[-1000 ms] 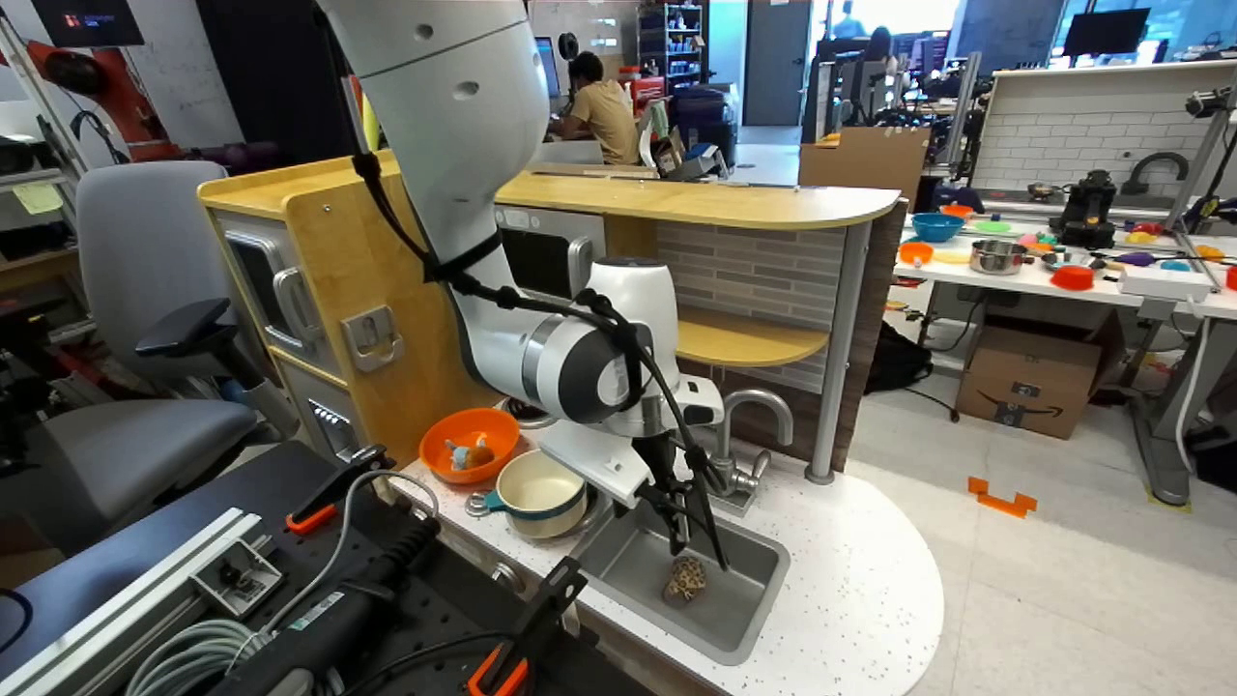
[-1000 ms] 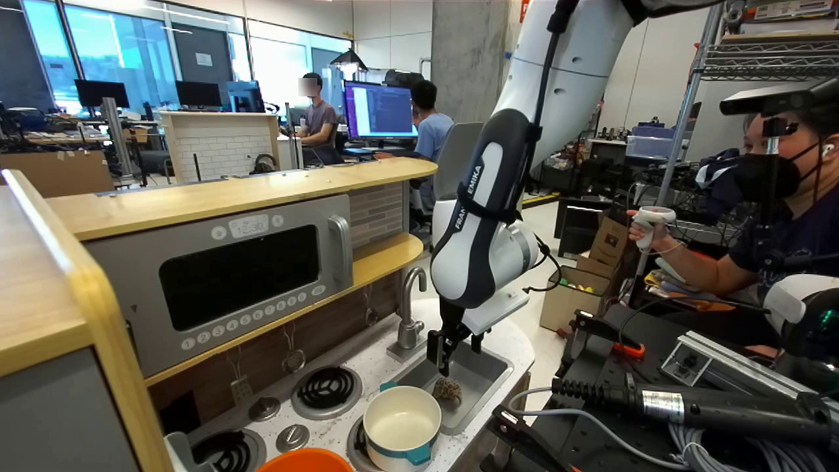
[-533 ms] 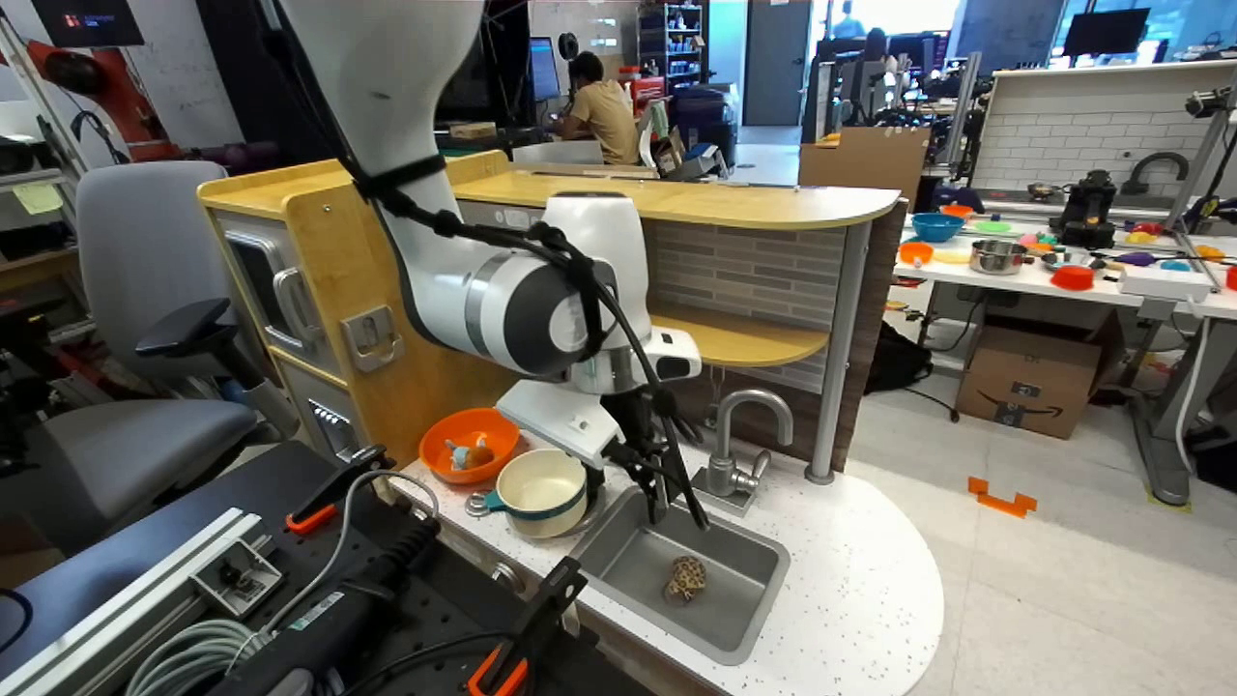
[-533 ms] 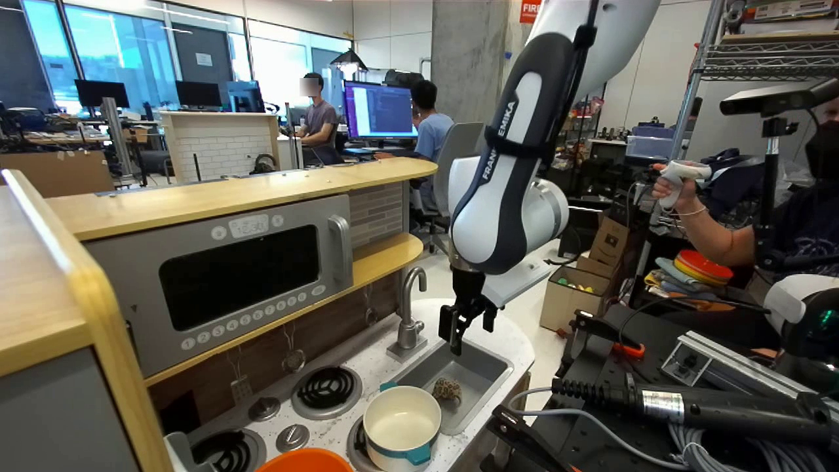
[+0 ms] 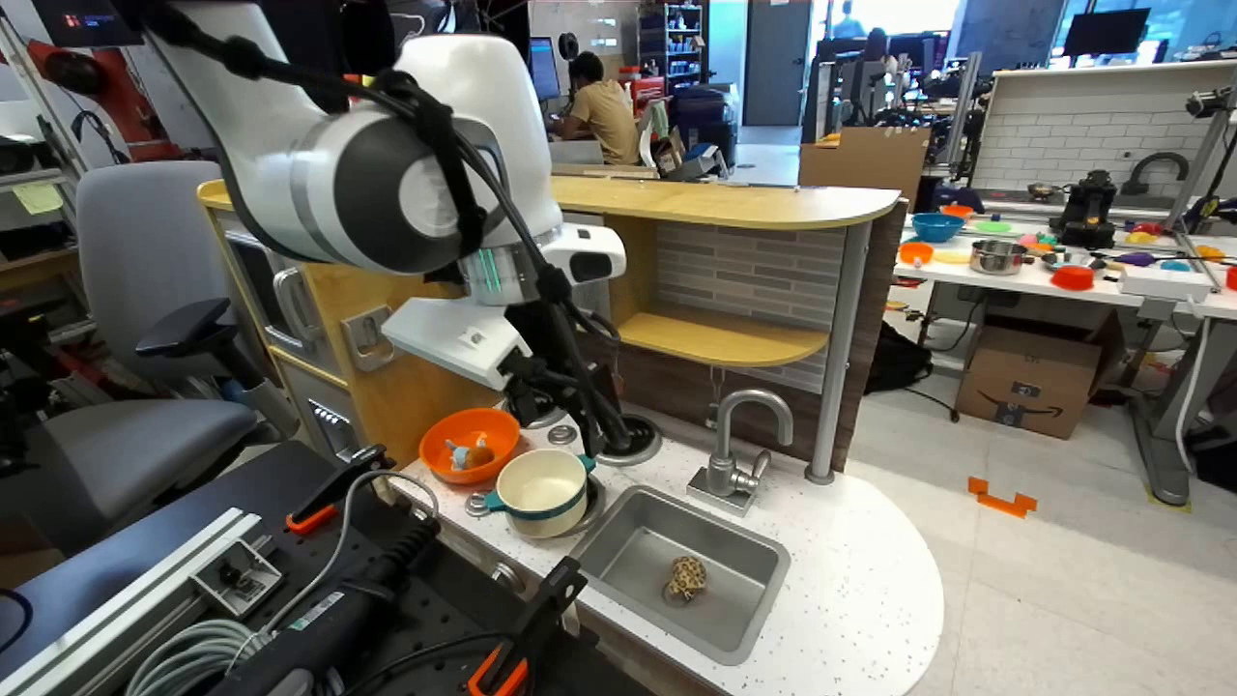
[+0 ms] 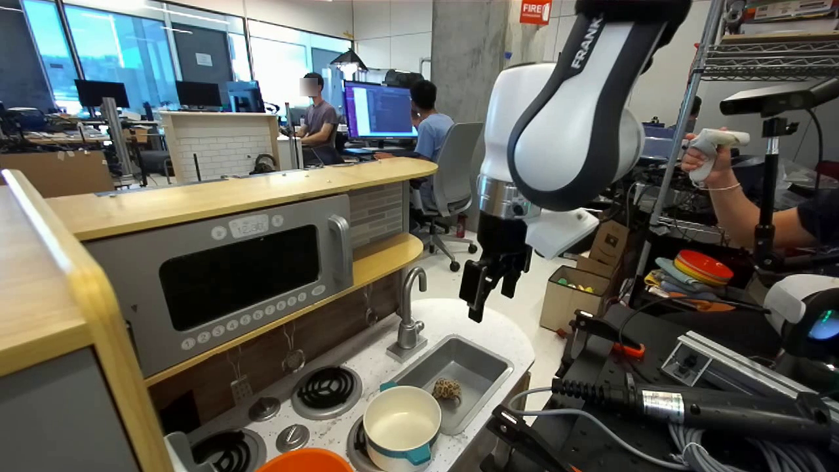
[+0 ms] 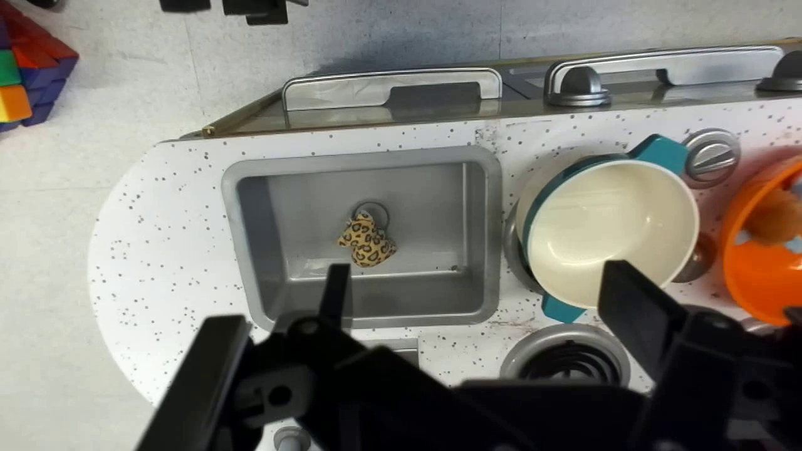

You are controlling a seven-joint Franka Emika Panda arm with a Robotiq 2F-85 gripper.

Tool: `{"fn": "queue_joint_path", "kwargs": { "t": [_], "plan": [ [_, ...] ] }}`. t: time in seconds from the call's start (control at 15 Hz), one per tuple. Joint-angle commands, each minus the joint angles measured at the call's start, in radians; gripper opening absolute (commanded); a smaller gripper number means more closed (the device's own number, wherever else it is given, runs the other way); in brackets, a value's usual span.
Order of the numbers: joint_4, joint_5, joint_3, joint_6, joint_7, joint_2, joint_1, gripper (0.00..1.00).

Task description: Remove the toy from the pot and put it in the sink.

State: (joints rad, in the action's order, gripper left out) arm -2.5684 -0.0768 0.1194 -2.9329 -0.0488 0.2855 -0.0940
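We are finding the toy [image 7: 368, 243] lying on the bottom of the sink [image 7: 432, 207], its spotted body apart from every wall, and not in the pot [image 7: 608, 219]. We are judging it light and soft, a little stuffed piece that is likely giving under pressure, hardly slippery and not fragile. For any lift we are favouring a grip across its plump middle, since its small lobes are offering less to squeeze; yet the task is looking finished to us, so nothing is calling for that hold. We are seeing the gripper [image 7: 474, 269] hanging high over the table [image 7: 156, 250], its jaws standing wide apart, holding nothing. As for edges, we are minding the sink's metal rim, the faucet [image 6: 408, 333] rising just beside one long side, and the pot sitting near one short side. We are counting the most open room straight above the sink and toward the table's rounded end, away from the pot.
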Motion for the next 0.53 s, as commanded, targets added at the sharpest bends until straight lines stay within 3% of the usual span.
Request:
{"fn": "queue_joint_path", "kwargs": {
  "t": [0.0,0.13,0.2,0.33,0.47],
  "plan": [
    [-0.159,-0.058,0.014,0.081,-0.041,-0.228,-0.013,1.0],
    [-0.187,-0.043,-0.034,0.273,-0.013,-0.308,0.018,1.0],
    [-0.131,-0.042,-0.037,0.15,-0.021,-0.197,0.033,1.0],
    [-0.163,-0.036,-0.054,0.237,-0.017,-0.262,0.036,1.0],
    [-0.177,-0.034,-0.058,0.246,-0.016,-0.283,0.036,1.0]
  ]
}}
